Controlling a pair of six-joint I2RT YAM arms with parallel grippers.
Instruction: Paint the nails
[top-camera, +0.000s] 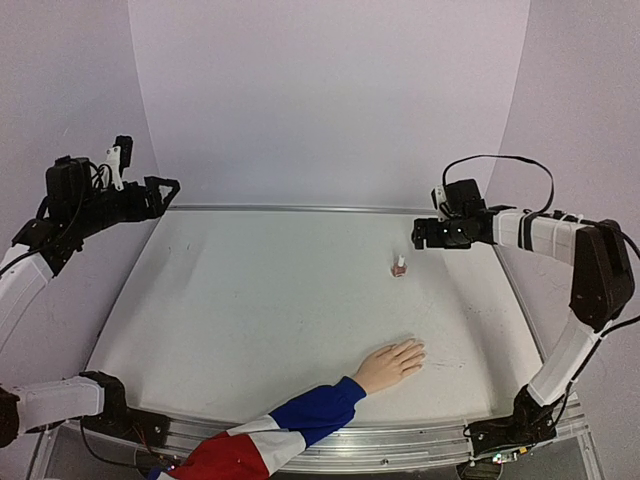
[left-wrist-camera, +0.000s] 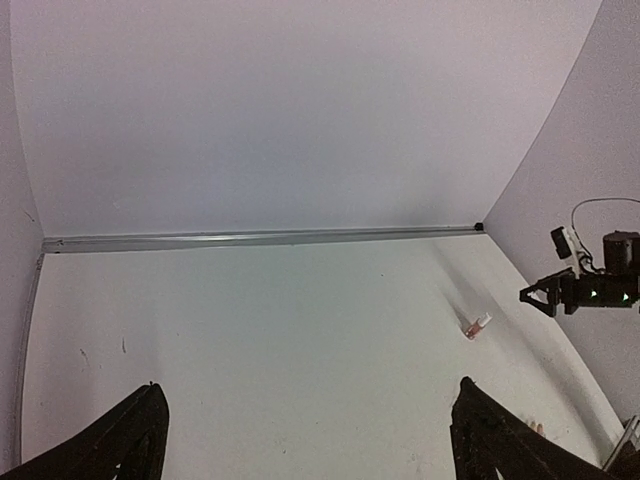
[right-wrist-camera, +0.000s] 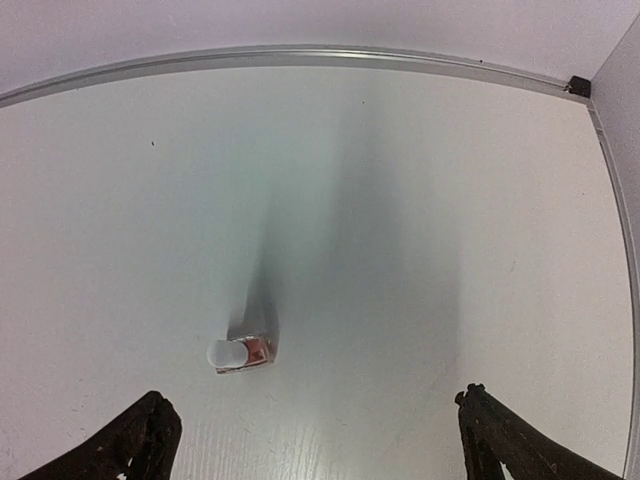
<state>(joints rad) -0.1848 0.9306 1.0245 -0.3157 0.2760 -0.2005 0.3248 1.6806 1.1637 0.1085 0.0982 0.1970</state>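
1. Pinkish polish bottle (top-camera: 398, 267) upright right of centre on counter (top-camera: 250, 320); nails (top-camera: 419, 348) at near edge.
2. Right hand (top-camera: 416, 234) near bottle, left hand (top-camera: 168, 192) far left; both spread, empty.
3. Risk: off-centre grab topples bottle.

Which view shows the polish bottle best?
Right wrist: the bottle is close, white cap and pinkish body distinct. Top external shows it small and low-detail; left wrist shows it tiny near the right edge.

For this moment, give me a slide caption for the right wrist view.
Open right gripper poised over the small white-capped bottle standing on the white table.
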